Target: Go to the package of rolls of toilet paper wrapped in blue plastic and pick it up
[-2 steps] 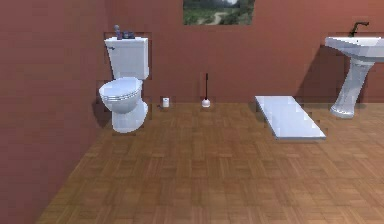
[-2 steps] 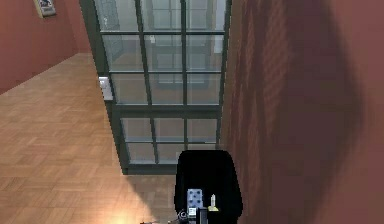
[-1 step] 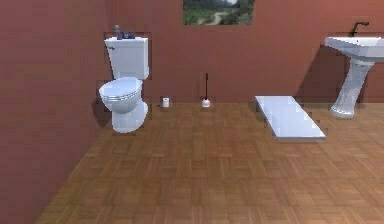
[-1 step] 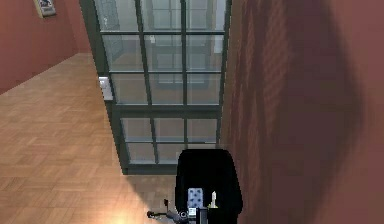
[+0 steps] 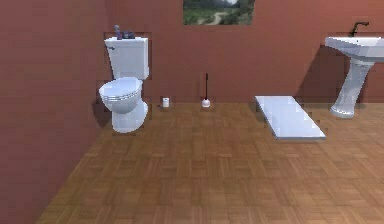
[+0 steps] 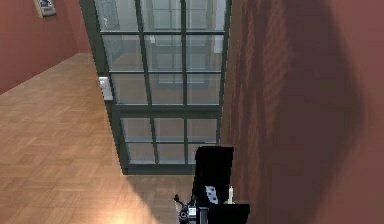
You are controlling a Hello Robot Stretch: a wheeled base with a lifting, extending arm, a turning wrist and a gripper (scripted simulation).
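In the forward view, the toilet (image 5: 125,88) stands against the red-brown wall at the view's left. A small dark blue lump (image 5: 122,33) rests on its tank lid, too small to make out further. Just right of the toilet, a small white roll (image 5: 165,101) stands on the wood floor. Farther right of the toilet, a plunger (image 5: 205,97) stands upright by the wall. A framed picture (image 5: 218,10) hangs above and to the right of the toilet. Well apart to its right, a flat white mat (image 5: 288,116) lies on the floor. Farthest from the toilet is a pedestal sink (image 5: 352,60).

In the arm side view, a dark-framed glass door (image 6: 165,80) carries a small white fitting (image 6: 104,88) on its left edge. The pincer (image 6: 186,212) sits below the door's foot, with the arm (image 6: 212,172) just to its right. I cannot tell whether the pincer is released, clenched or grasping anything.
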